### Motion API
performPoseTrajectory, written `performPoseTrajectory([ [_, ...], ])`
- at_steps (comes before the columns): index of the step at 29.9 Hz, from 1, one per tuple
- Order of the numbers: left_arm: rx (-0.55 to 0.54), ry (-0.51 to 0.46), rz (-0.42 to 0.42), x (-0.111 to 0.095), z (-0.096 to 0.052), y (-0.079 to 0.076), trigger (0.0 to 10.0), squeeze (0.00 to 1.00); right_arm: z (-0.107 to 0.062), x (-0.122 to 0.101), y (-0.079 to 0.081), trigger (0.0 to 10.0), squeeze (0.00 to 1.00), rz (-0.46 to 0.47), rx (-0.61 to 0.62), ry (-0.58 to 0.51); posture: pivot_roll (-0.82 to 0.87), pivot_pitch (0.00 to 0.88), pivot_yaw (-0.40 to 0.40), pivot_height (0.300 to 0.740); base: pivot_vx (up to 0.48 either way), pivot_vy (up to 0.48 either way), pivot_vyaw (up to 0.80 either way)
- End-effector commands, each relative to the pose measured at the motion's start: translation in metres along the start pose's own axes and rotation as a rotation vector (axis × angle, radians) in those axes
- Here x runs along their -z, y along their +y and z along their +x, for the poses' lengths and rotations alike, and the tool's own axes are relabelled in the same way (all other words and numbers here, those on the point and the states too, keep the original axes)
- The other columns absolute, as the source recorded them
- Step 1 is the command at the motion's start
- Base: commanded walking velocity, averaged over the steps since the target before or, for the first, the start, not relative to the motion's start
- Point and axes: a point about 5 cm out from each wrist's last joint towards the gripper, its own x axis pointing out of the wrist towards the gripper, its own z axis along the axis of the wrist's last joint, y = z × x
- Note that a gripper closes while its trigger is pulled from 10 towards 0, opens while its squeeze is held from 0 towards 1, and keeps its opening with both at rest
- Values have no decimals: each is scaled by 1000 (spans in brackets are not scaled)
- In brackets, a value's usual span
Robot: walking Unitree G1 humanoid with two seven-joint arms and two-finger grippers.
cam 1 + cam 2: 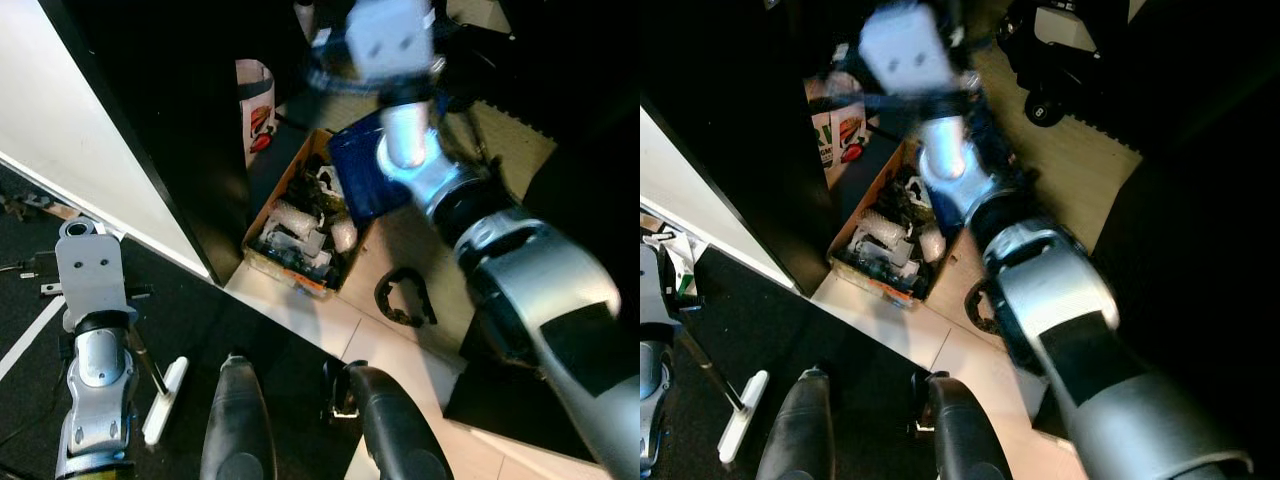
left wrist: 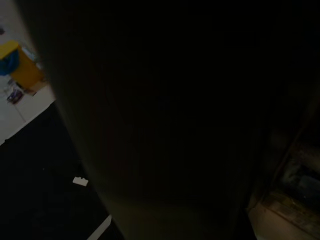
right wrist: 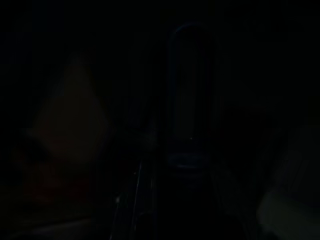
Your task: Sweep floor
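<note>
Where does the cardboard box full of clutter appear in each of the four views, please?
Left eye view: the cardboard box sits just left of centre, on the pale floor beside the dark wall.
Right eye view: the same box lies left of centre, beside the right arm.
Left wrist view: too dark to tell.
Right wrist view: too dark to tell.
Shared landmark: the black ring-shaped thing on the floor right of the box.

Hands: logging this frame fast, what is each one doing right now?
Left hand: cannot be told; its arm hangs low beside the white wall.
Right hand: cannot be told; its arm reaches out above the cluttered cardboard box.
</note>
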Motion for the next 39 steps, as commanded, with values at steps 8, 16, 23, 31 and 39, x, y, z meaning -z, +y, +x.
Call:
performPoseTrajectory([
  [8, 42, 55, -52, -1, 20, -9, 10000, 0, 47, 17, -64, 10000, 0, 160, -125, 248, 89, 114, -88, 731, 0, 0, 0],
  [16, 157, -191, -168, -49, 45, -21, 10000, 0, 25, 65, -121, 10000, 0, 290, -205, 653, 68, 95, -28, 731, 0, 0, 0],
  [23, 172, -263, -184, -63, 54, -26, 10000, 0, 8, 78, -147, 10000, 0, 326, -164, 715, 56, 86, -6, 731, 0, 0, 0],
  [31, 231, -156, -64, -41, 48, -40, 9569, 0, -11, 87, -144, 10000, 0, 467, -203, 773, 54, 85, -1, 731, 0, 0, 0],
  [39, 146, -208, -194, -34, 42, -32, 10000, 0, -30, 98, -135, 10000, 0, 752, -108, 878, 54, 91, -11, 731, 0, 0, 0],
])
